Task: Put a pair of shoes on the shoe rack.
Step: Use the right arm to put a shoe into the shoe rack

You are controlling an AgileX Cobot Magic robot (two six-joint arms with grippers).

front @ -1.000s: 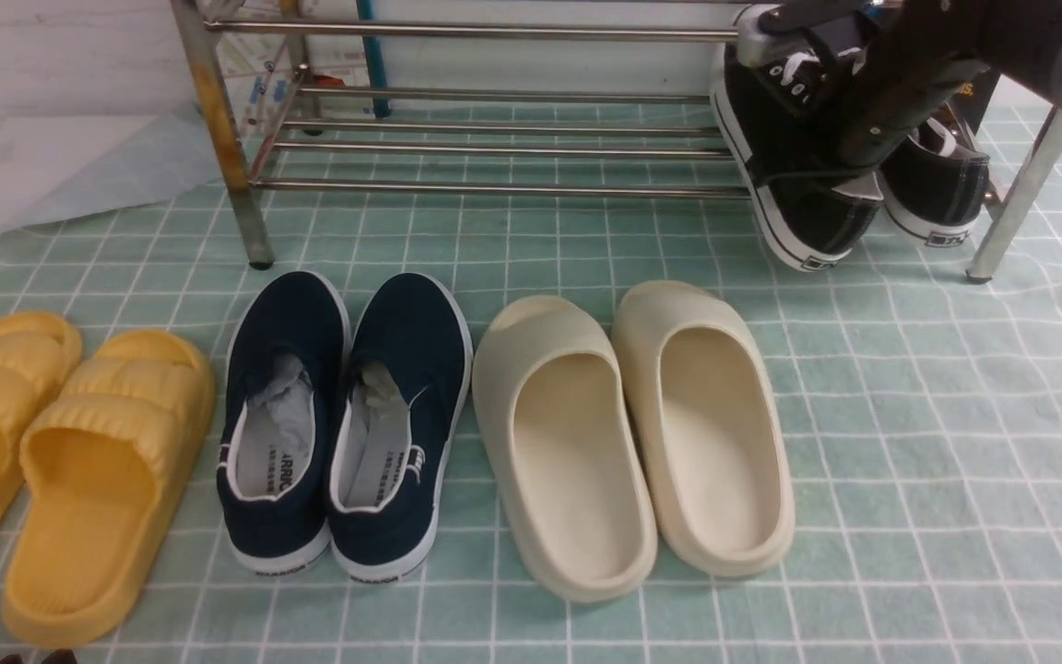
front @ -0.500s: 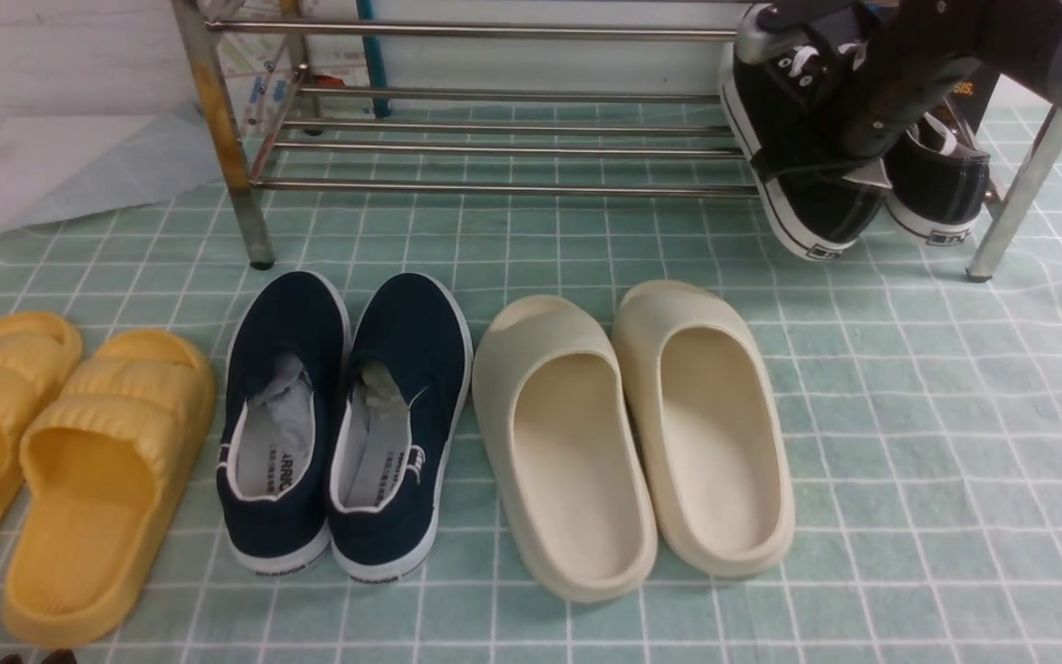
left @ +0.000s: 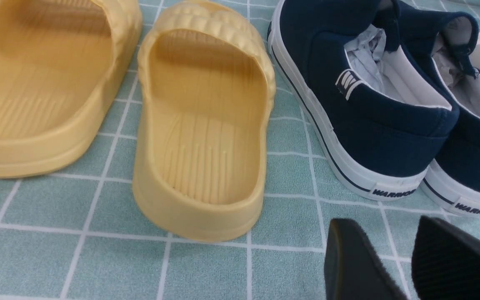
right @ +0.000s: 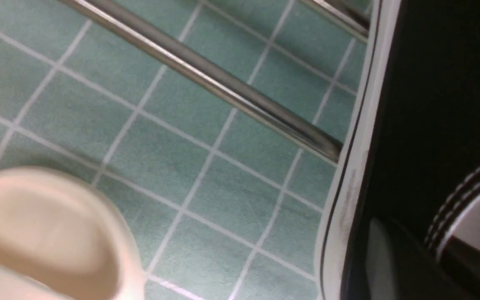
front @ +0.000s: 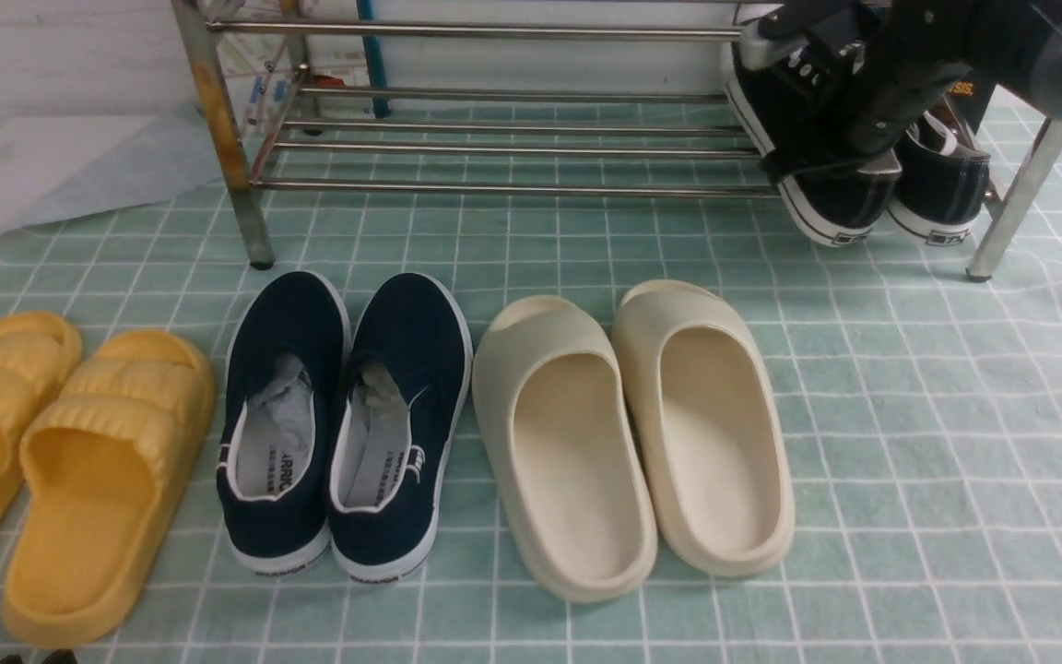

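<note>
My right gripper (front: 849, 138) is shut on the heel collar of a black canvas sneaker (front: 817, 198) with a white sole. It holds the sneaker tilted, heel low, over the front bar at the right end of the steel shoe rack (front: 494, 189). The second black sneaker (front: 941, 189) sits just to its right on the lower shelf. In the right wrist view the held sneaker's white sole (right: 348, 200) crosses a rack bar (right: 206, 77). My left gripper (left: 394, 258) is open and empty, low over the cloth on the near side of the navy slip-ons.
On the green checked cloth in front of the rack lie yellow slides (front: 61, 461), navy slip-ons (front: 347, 424) and cream slides (front: 632, 433). The rack's rust-stained leg (front: 218, 120) stands at the left, a steel leg (front: 1015, 198) at the right.
My right gripper has carried the black sneaker back and to the right, further over the rack's lower bars and closer to the second sneaker. The left arm has not moved.
</note>
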